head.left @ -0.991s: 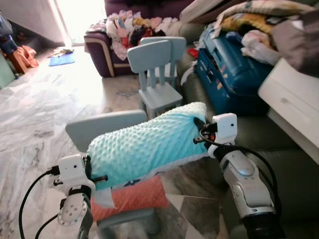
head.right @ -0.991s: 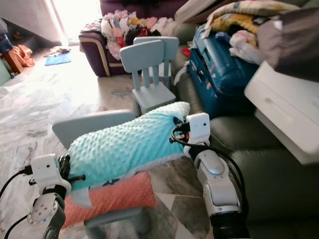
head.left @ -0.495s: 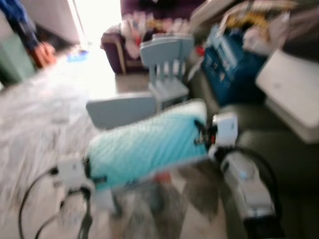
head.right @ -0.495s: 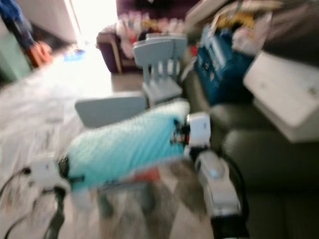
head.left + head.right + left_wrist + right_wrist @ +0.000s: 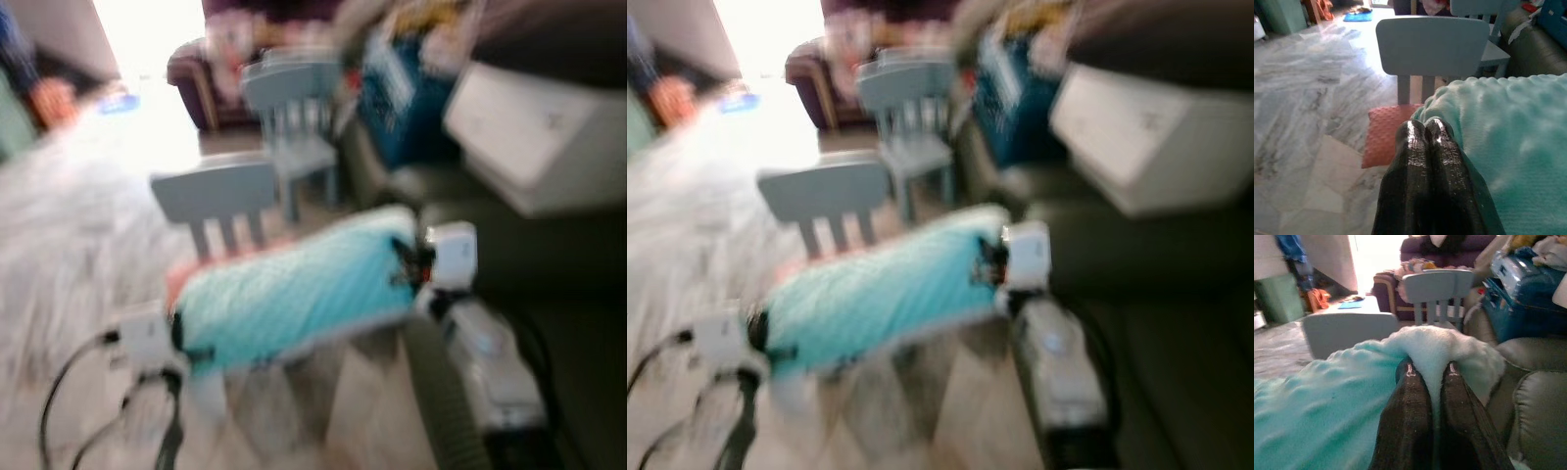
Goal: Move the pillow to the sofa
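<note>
Here, left gripper and right gripper are each clamped on an end of the pillow, beside the sofa.

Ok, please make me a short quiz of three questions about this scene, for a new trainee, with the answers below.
1. True or false: the turquoise pillow is held up between the left gripper and the right gripper.
2. What lies on the seat of the nearer blue chair? A) an orange cushion B) a book C) a towel
3. Which piece of furniture is at the robot's right side?

Key:
1. True; each gripper pinches one end.
2. A.
3. The dark sofa.
</note>
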Controlling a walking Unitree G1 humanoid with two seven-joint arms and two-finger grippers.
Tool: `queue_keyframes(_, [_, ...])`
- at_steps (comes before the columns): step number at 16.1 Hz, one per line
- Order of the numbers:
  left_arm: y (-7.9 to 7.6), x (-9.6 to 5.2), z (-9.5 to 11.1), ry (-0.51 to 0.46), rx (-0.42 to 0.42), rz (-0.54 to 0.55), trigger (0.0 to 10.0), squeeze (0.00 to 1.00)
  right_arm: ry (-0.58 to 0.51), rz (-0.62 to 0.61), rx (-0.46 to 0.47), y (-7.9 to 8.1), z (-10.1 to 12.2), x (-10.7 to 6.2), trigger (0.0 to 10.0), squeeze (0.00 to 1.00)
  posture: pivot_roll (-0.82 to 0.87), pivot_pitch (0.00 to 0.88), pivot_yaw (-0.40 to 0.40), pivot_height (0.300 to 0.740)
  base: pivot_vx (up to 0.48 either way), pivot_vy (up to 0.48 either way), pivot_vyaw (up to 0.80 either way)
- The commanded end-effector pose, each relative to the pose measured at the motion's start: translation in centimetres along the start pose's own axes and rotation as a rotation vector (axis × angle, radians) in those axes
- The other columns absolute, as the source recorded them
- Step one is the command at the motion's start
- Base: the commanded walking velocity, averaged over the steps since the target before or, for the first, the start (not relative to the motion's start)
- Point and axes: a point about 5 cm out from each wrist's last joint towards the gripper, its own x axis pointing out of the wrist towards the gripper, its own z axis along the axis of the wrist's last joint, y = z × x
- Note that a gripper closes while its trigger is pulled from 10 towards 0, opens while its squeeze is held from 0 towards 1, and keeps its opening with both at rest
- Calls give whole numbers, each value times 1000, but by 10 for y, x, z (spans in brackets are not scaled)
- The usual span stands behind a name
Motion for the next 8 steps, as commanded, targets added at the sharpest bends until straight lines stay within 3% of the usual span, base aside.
queue_keyframes(1, [1,1,3,-9,-3,5,10000,0,-32,9,-10,0,9,3,10000,0,-217,0,77,740,-375,0,0])
queue_keyframes(8, [-2,1,3,-4,-5,-8,10000,0,-26,6,-12,-1,9,2,10000,0,-226,0,78,740,-388,0,0])
